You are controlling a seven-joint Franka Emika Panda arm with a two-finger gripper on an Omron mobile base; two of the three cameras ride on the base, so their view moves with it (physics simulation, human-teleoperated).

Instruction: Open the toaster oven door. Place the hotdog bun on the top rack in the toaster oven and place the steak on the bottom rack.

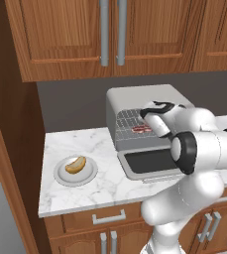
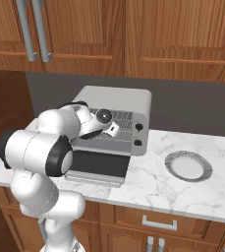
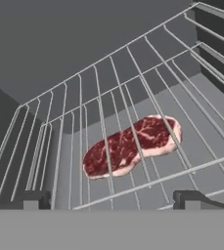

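We take the oven (image 1: pixel 135 106) as our landmark. Nearest to us, the door (image 1: pixel 152 162) hangs open and flat in front of the oven, resting over the counter (image 1: pixel 80 144). So the first step looks done.

Next, our gripper (image 3: pixel 111 199) sits at the oven's mouth, just above the door. Its two fingers are spread wide and hold nothing.

A little deeper in the oven, the steak (image 3: pixel 132 145) lies flat on the bottom rack (image 3: pixel 191 141). In the hand view we look down at it through the wires of the top rack (image 3: pixel 101 117), which has nothing on it. We think the steak step is done too.

The bun (image 1: pixel 76 164) lies on a plate (image 1: pixel 60 174) to the left of the oven, well apart from it. A second plate (image 2: pixel 188 166) sits to the right of the oven, bare.

So the bun is the job left. We think the next move is to pull the hand back out of the oven, swing left, and come down over the bun. We should pinch it softly, since bread squashes.
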